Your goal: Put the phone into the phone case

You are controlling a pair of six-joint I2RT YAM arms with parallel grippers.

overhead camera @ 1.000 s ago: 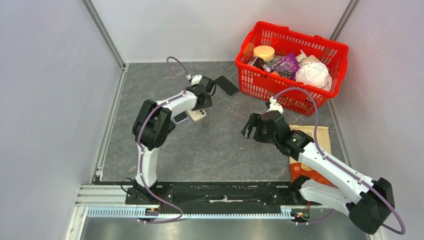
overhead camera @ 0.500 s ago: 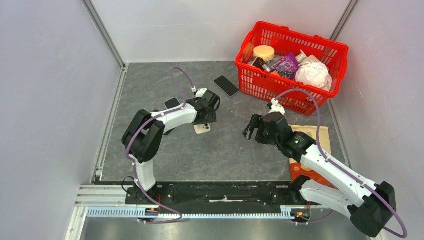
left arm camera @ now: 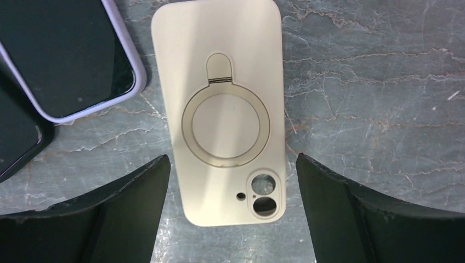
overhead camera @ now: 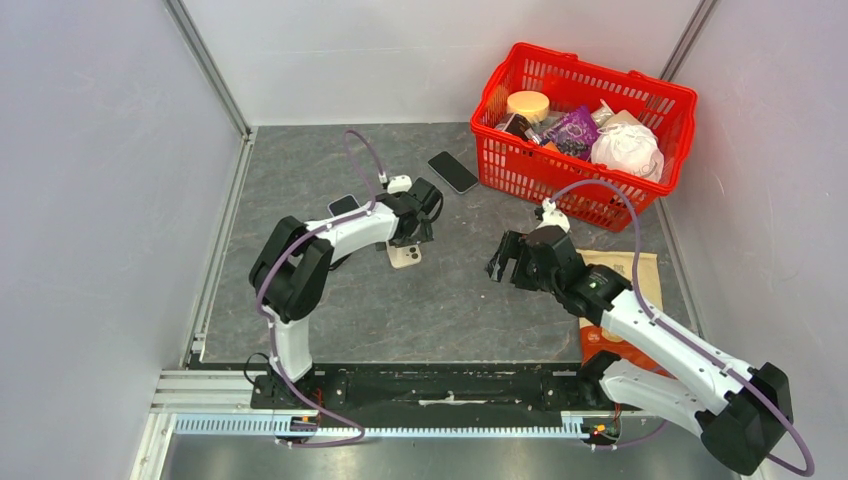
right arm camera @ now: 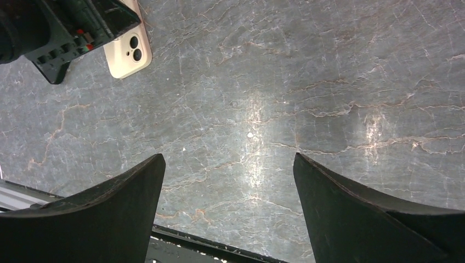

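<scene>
The cream phone case [left arm camera: 219, 109] lies flat on the grey table, back up, with its ring stand and camera cut-outs showing. My left gripper [left arm camera: 231, 159] hovers open over its camera end, one finger on each side and neither touching it. From above, the case [overhead camera: 404, 257] pokes out just below the left gripper [overhead camera: 412, 228]. A bare black phone [overhead camera: 453, 171] lies farther back, beside the basket. My right gripper [overhead camera: 505, 258] hangs open over bare table with nothing between its fingers [right arm camera: 137, 186].
A phone in a lavender case [left arm camera: 66, 55] lies screen up left of the cream case, with a dark object [left arm camera: 16, 142] beside it. A red basket [overhead camera: 500, 165] of groceries stands at the back right. A brown packet [overhead camera: 640, 285] lies under the right arm.
My left arm swung nearer and its jaws widened. The cream case now lies a little closer to the front. The right gripper barely moved.
</scene>
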